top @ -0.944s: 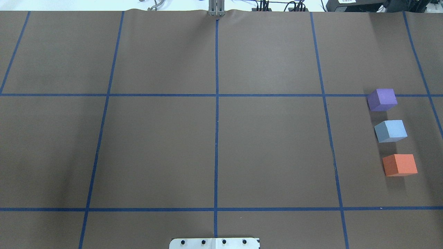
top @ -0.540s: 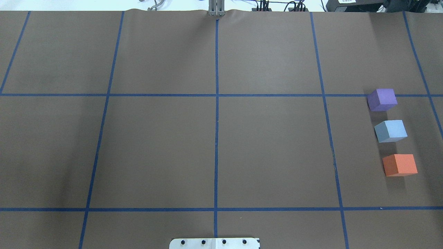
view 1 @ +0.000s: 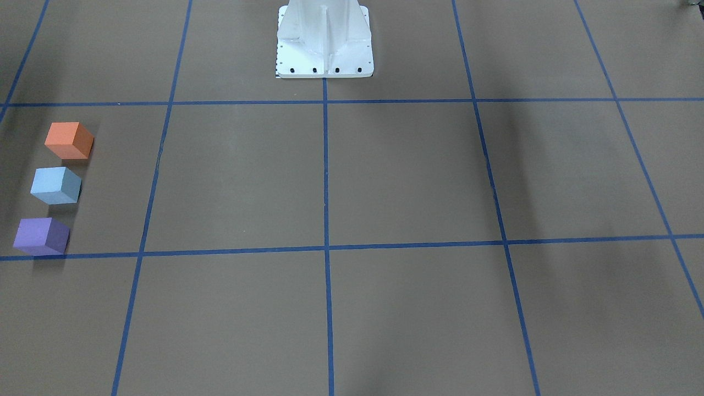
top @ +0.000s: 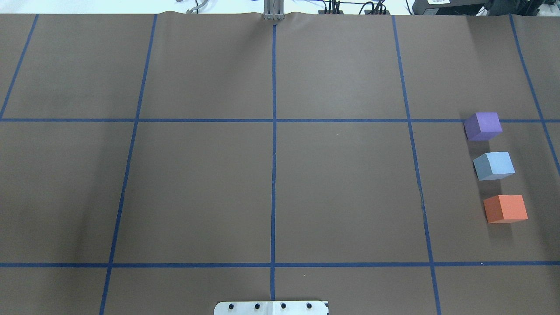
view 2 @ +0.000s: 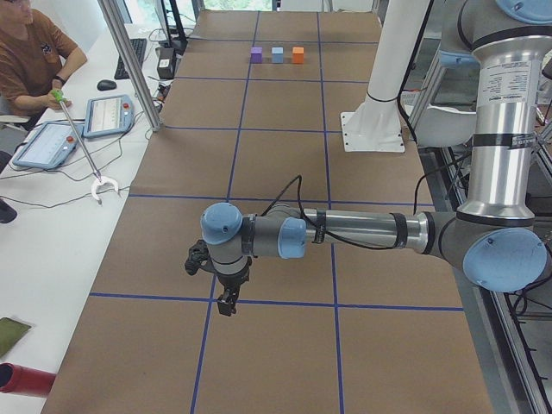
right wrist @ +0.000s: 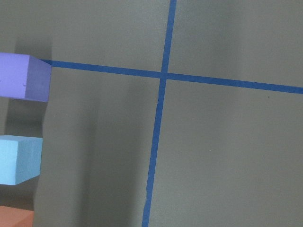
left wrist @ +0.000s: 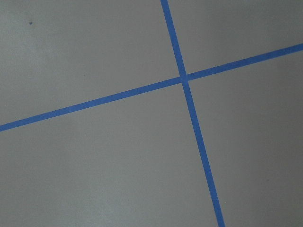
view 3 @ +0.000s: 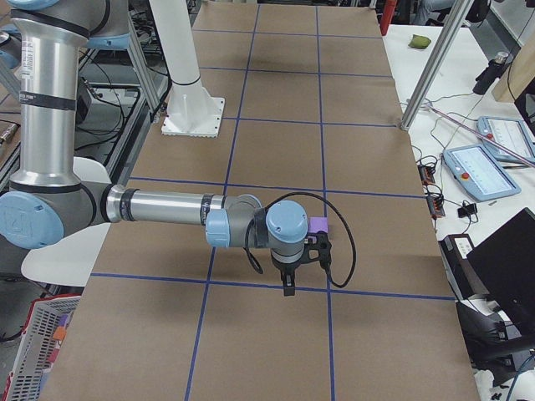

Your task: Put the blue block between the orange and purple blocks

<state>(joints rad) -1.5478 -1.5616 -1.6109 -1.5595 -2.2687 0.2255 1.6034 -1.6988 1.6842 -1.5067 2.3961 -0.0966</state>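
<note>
Between purple block (top: 483,126) and orange block (top: 505,208), blue block (top: 494,166) sits, gaps both sides.

Brown table, blue grid, three coloured blocks

The tabletop (top: 197,188) is dull brown paper crossed by dark blue tape lines (top: 274,153) in a square grid. Near the edge on the robot's right sit a purple block (top: 482,126), a blue block (top: 493,166) in pale sky-blue with a greyer side, and an orange block (top: 505,208). The base plate (top: 271,308) at the robot's edge is white with black bolt heads. The left arm (view 2: 362,231) and right arm (view 3: 159,206) are silver-grey with light blue joint caps. The left gripper (view 2: 226,307) and right gripper (view 3: 288,289) are black.
</note>
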